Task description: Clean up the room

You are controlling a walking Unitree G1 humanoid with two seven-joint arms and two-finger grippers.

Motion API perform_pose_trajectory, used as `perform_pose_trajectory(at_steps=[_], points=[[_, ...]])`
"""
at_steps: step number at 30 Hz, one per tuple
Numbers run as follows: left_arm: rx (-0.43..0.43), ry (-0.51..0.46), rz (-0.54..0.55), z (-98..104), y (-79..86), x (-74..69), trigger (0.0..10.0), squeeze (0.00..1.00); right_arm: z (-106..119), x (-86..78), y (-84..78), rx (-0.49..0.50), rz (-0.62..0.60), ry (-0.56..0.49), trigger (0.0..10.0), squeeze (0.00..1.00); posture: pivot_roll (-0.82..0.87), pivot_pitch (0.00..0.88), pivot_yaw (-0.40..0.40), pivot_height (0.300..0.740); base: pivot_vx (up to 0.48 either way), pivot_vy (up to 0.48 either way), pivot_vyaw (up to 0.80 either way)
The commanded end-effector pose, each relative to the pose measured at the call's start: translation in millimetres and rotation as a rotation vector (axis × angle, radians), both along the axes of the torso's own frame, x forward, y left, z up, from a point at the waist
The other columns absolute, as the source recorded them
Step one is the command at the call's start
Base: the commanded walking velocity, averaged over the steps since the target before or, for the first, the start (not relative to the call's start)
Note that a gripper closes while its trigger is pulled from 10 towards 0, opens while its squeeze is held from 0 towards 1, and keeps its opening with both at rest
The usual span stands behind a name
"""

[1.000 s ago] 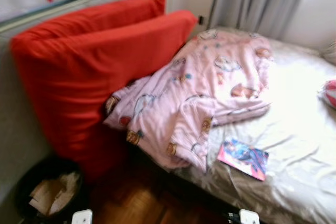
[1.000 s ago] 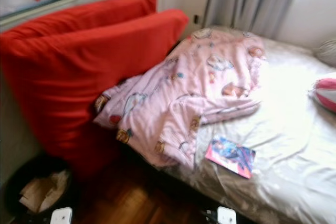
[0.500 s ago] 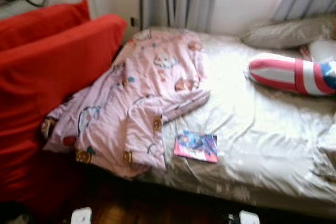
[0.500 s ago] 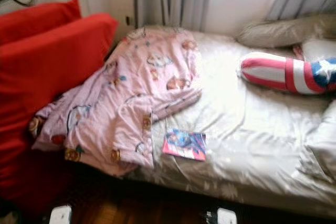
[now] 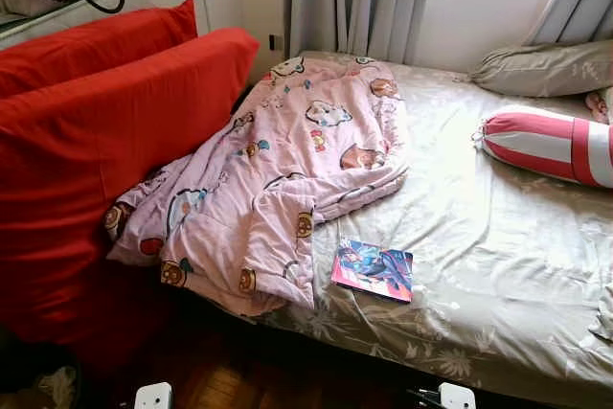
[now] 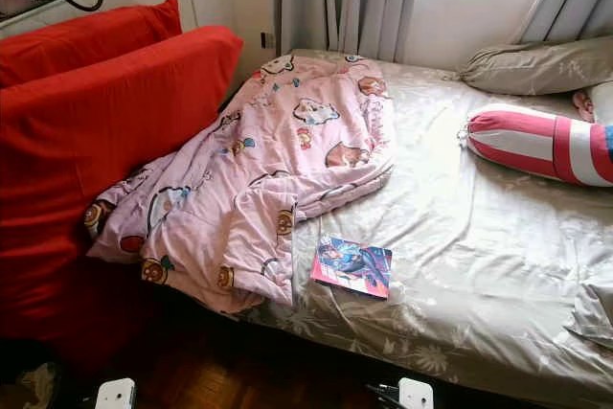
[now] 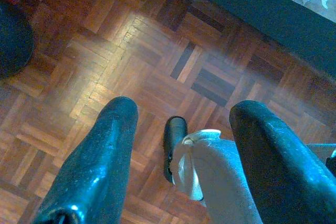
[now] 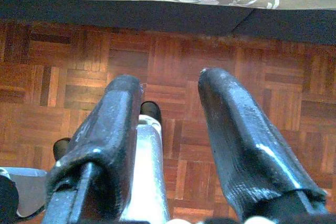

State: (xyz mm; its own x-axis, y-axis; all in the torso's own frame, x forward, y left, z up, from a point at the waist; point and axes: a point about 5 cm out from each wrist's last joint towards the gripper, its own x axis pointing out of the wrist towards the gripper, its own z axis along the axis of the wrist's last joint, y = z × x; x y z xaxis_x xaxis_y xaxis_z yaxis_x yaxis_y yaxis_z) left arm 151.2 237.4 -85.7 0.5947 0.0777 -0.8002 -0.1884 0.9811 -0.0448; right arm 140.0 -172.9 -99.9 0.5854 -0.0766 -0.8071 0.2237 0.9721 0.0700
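1. Two hands, both idle over the brown parquet wood floor (image 7: 157, 77). Left hand (image 7: 181, 135): its two black fingers (image 7: 100, 156) are spread well apart, holding nothing and touching nothing.
2. Right hand (image 8: 170, 108): its fingers (image 8: 236, 140) are likewise parted, with nothing between them; the dark base of the bed and the edge of the floral sheet lie beyond it.
3. One bed with a grey-beige floral sheet (image 5: 498, 265), standing straight ahead.
4. One pink crumpled quilt printed with cartoon bears (image 5: 287, 170), lying across the left part of the bed, its lower corner hanging over the near edge.
5. One thin book with a blue and pink glossy cover (image 5: 373, 270), flat on the sheet near the front edge, just beside the quilt's hanging corner.
6. One red-and-white striped bolster cushion (image 5: 551, 146), at the right side of the bed, well apart from the book.
7. One grey-beige pillow (image 5: 541, 69), behind the bolster, near the window.
8. Two large red cushions (image 5: 105, 141), upright at the left, touching the quilt.
9. Grey curtains (image 5: 354, 2), behind the bed.
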Motion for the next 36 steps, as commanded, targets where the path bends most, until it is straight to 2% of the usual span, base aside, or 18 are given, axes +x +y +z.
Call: perform_pose_trajectory(at_steps=[1,24,36], points=[[-0.003,-0.013,-0.094,2.2,-37.9,26.3,10.0,0.00,8.7,3.6,-53.3,0.059,0.020,0.010,10.0,0.00,0.05,0.062,-0.016,0.740,0.000,0.000,0.00],[-0.012,-0.012,-0.091,1.9,-38.1,25.6,10.0,0.00,9.0,3.8,-54.4,0.055,0.021,0.007,10.0,0.00,0.04,0.066,-0.020,0.740,0.248,0.000,0.00],[-0.031,-0.063,-0.086,6.0,-40.5,33.2,10.0,0.00,8.8,3.2,-53.8,0.057,0.021,0.006,10.0,0.00,0.05,0.054,-0.017,0.740,0.000,0.000,0.00]])
